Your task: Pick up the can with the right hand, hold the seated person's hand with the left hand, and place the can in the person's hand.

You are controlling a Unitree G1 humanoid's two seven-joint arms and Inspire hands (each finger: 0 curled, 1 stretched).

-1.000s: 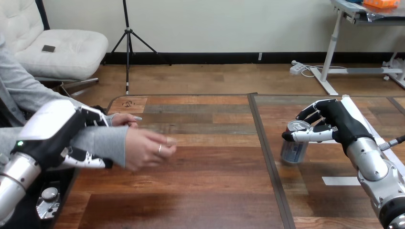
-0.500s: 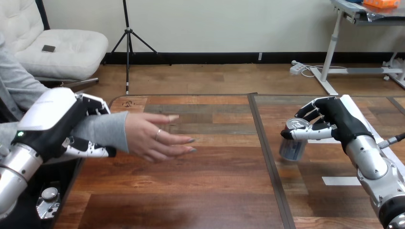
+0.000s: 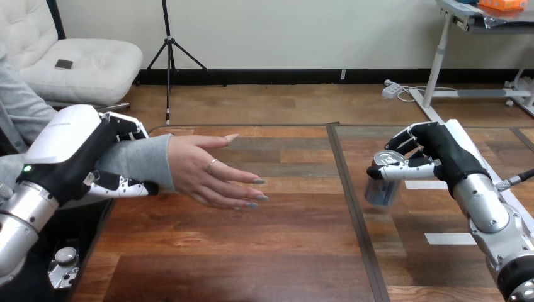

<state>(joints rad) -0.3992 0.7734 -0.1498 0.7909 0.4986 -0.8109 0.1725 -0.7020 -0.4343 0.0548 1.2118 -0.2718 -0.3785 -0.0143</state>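
Can (image 3: 381,182): long axis approx. upright, lid up, top tipped slightly to view's right; at table's (image 3: 283,251) right part, just right of the dark seam (image 3: 352,207), well apart from person's hand (image 3: 211,170); base touching table or not: cannot tell. R. hand (image 3: 441,154): fingers & thumb curled round can's upper half, forearm entering from lower right. L. hand (image 3: 72,148): fingers over, thumb under person's sleeved wrist (image 3: 148,160), wrapped round it. Person's hand: flat, fingers straight, pointing right toward can
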